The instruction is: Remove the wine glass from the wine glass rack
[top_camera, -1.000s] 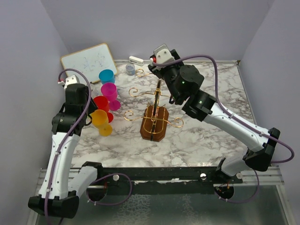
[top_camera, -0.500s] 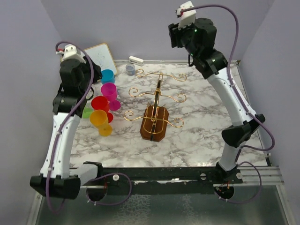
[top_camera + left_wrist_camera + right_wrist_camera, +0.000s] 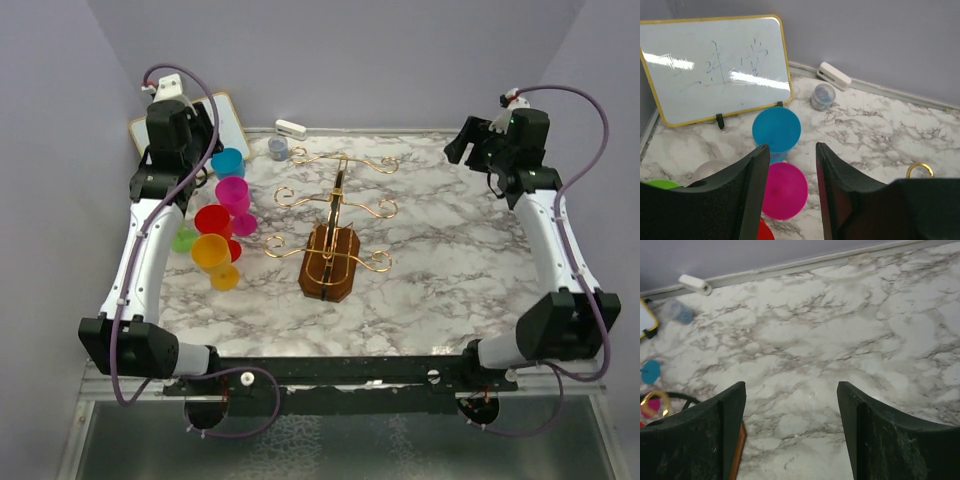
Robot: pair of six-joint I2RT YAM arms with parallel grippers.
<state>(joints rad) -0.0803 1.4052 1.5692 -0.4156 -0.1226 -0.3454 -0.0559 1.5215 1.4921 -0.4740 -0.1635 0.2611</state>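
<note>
The wine glass rack (image 3: 335, 228), gold wire on a brown wooden base, stands mid-table, and none of its hooks carries a glass. Coloured plastic wine glasses stand on the marble to its left: blue (image 3: 228, 162), magenta (image 3: 233, 195), red (image 3: 214, 221), orange (image 3: 212, 254) and green (image 3: 185, 240). My left gripper (image 3: 203, 135) hangs high at the back left, open, with nothing between its jaws. In the left wrist view the left gripper (image 3: 791, 148) frames the blue glass (image 3: 776, 129) and the magenta glass (image 3: 785, 190) far below. My right gripper (image 3: 462, 140) is raised at the back right, open and empty. The right gripper (image 3: 791, 385) looks down on bare marble.
A yellow-framed whiteboard (image 3: 190, 125) leans at the back left corner. A white stapler-like thing (image 3: 290, 129) and a small grey jar (image 3: 277, 148) lie by the back wall. Purple walls close in the table on three sides.
The right arm swung down from over the rack and out to the back right, its jaws widening. The left arm lifted from beside the glasses toward the whiteboard.
</note>
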